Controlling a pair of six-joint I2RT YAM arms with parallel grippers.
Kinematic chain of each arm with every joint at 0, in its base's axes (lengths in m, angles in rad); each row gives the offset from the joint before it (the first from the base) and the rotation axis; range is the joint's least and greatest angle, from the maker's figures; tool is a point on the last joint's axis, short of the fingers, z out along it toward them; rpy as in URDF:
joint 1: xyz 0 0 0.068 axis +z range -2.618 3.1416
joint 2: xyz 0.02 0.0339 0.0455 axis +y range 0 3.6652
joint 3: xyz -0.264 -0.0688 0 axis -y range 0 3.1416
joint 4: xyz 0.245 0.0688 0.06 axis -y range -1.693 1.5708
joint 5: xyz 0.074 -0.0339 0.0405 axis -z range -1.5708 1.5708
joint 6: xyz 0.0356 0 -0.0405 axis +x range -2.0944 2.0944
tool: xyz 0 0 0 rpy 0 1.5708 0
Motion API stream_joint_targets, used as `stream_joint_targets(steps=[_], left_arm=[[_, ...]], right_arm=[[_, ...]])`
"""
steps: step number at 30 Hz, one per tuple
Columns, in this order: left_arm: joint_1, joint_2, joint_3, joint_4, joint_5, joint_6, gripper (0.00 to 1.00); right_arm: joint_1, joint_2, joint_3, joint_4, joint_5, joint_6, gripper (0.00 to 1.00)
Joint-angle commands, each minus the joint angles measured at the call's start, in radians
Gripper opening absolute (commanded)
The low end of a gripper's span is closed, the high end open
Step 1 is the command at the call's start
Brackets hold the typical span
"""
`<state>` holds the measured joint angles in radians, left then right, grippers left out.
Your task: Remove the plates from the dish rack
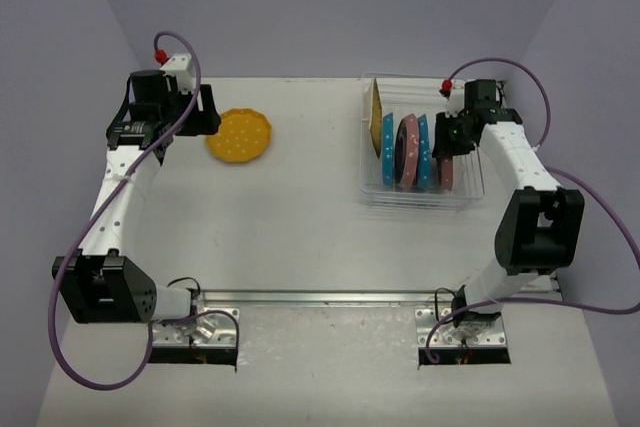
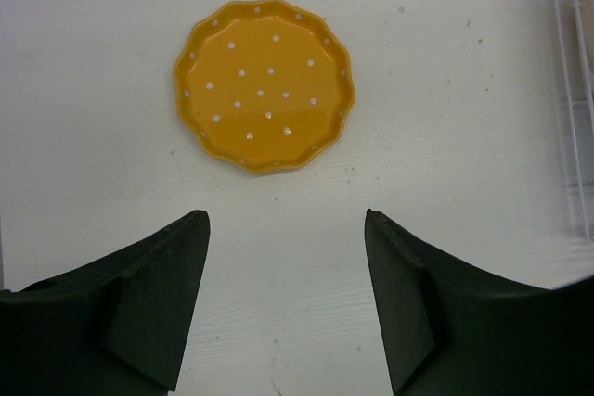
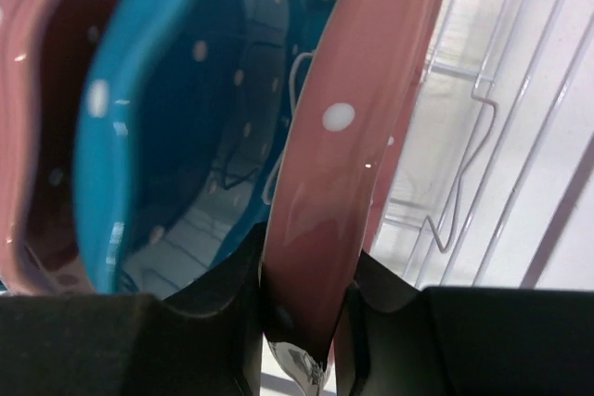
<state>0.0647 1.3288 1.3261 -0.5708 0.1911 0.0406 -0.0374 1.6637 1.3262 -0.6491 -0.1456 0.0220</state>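
Note:
The clear dish rack (image 1: 421, 198) at the right holds several upright dotted plates: a yellow one (image 1: 376, 117), two teal ones (image 1: 388, 150) and two pink ones. My right gripper (image 1: 447, 139) reaches into the rack's right end. In the right wrist view its fingers (image 3: 306, 294) press both faces of the rightmost pink plate (image 3: 348, 136), which stands on edge next to a teal plate (image 3: 158, 118). One yellow-orange plate (image 1: 238, 135) lies flat on the table at the left. My left gripper (image 2: 288, 220) hovers open just short of this plate (image 2: 264, 83), with nothing between its fingers.
The rack's thin wire dividers (image 3: 464, 136) stand close to the right of the gripped plate. A corner of the rack (image 2: 571, 90) shows at the right edge of the left wrist view. Bare white table lies between the flat plate and the rack.

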Motion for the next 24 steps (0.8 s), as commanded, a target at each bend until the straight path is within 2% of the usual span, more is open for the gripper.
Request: stream_joint_targets(steps=[1,3,4,8,16,19,24], left_arm=[[-0.002,-0.007,-0.004,0.037,0.009,-0.004,0.66],[-0.002,-0.008,-0.005,0.038,0.014,-0.011,0.66],[-0.002,-0.007,-0.005,0.038,0.014,-0.013,0.66],[-0.002,-0.006,-0.01,0.046,0.026,-0.024,0.66],[-0.002,-0.002,0.008,0.038,0.046,-0.03,0.67],[-0.002,-0.003,0.024,0.025,0.059,-0.056,0.67],[-0.003,-0.016,0.05,0.016,0.159,-0.069,0.67]], right_arm=[[-0.003,-0.059,0.004,-0.001,-0.061,0.053,0.11],[-0.004,-0.092,0.009,-0.022,-0.081,0.073,0.01],[-0.004,-0.102,0.01,-0.026,-0.088,0.08,0.0],[-0.005,-0.163,0.043,-0.062,-0.112,0.109,0.0],[-0.015,-0.22,0.23,-0.148,-0.176,0.136,0.0],[-0.015,-0.241,0.274,-0.153,-0.174,0.104,0.0],[-0.014,-0.302,0.297,-0.105,-0.176,-0.072,0.0]])
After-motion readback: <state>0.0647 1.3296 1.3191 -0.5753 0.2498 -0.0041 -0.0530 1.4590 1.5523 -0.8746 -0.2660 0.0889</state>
